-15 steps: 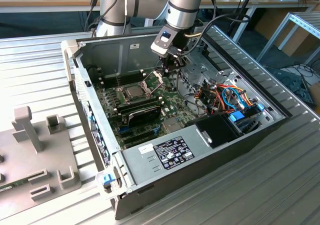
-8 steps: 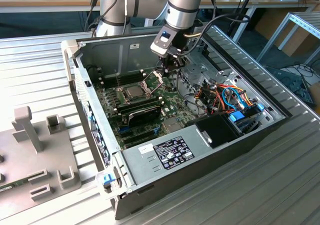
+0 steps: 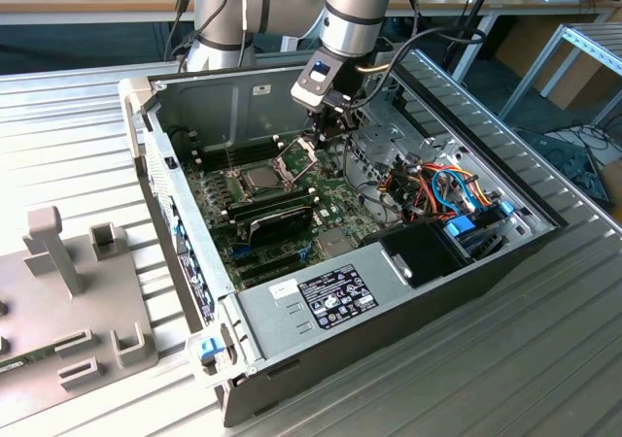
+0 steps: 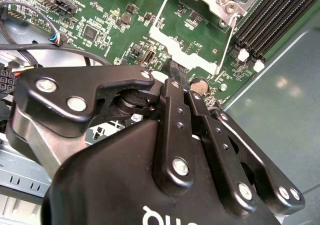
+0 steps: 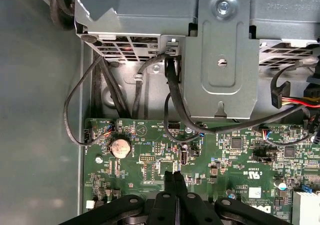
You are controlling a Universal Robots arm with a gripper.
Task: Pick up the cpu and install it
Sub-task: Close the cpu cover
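The cpu (image 3: 260, 177), a small silver-grey square, lies flat in its socket on the green motherboard (image 3: 330, 204) inside the open computer case. The hinged metal socket frame (image 3: 299, 150) stands raised at the socket's far right corner in the exterior view. My gripper (image 3: 326, 138) hangs just to the exterior view's right of that frame, low over the board and apart from the cpu. In both wrist views its black fingers (image 5: 170, 181) are pressed together with nothing seen between them. In the second wrist view the fingertips (image 4: 176, 71) sit at the edge of the opened frame (image 4: 187, 42).
Long black memory sticks (image 3: 277, 204) lie in front of the socket. A metal drive cage (image 5: 220, 50) with black cables (image 5: 172, 110) rises close by the gripper. Coloured cables (image 3: 442, 189) and a black box (image 3: 418, 248) fill the case's right. A grey fixture (image 3: 68, 291) stands outside, left.
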